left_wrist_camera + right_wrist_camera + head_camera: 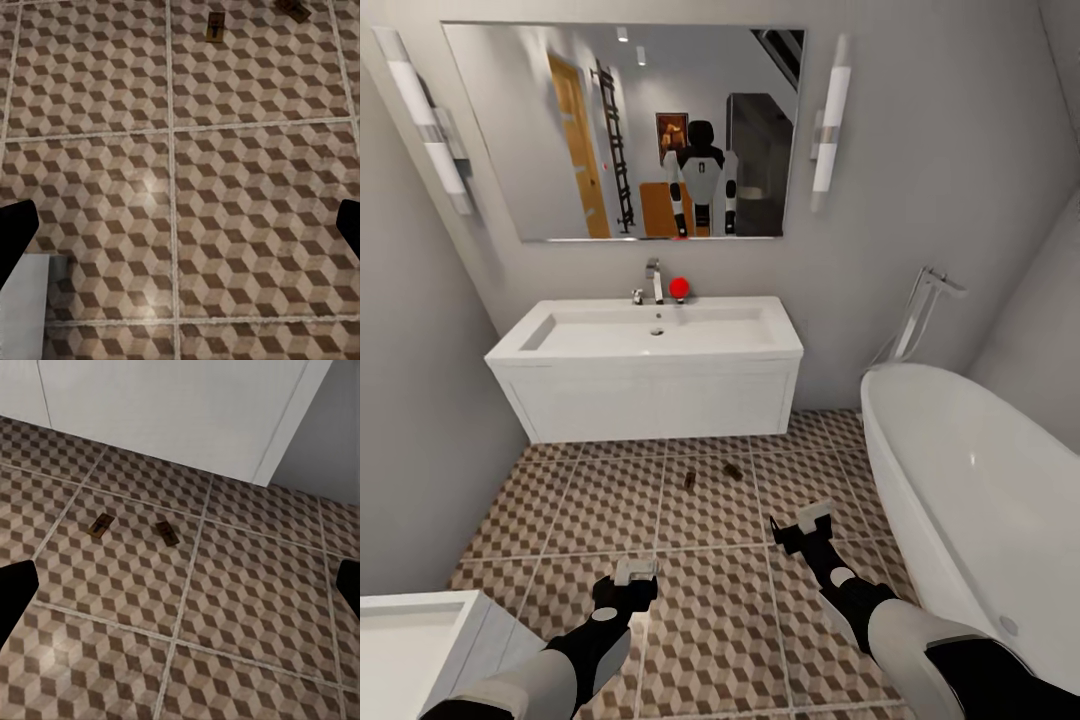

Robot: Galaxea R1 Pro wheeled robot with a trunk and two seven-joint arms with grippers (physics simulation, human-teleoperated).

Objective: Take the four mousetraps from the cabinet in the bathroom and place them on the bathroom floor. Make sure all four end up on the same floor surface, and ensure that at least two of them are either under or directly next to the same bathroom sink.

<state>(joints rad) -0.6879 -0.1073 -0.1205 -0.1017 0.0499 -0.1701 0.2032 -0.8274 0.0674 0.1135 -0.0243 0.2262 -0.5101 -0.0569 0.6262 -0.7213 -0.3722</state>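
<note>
Two mousetraps [689,481] [732,470] lie on the tiled floor [710,620] just in front of the sink [645,370], apart from each other. Your L gripper [632,572] & R gripper [805,520] hover above the tiles, both w/ fingers spread, holding nothing.

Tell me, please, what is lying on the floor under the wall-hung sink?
Nothing shows directly beneath the sink, though its front hides the tiles by the wall. Two mousetraps lie on the bathroom floor just in front.
</note>
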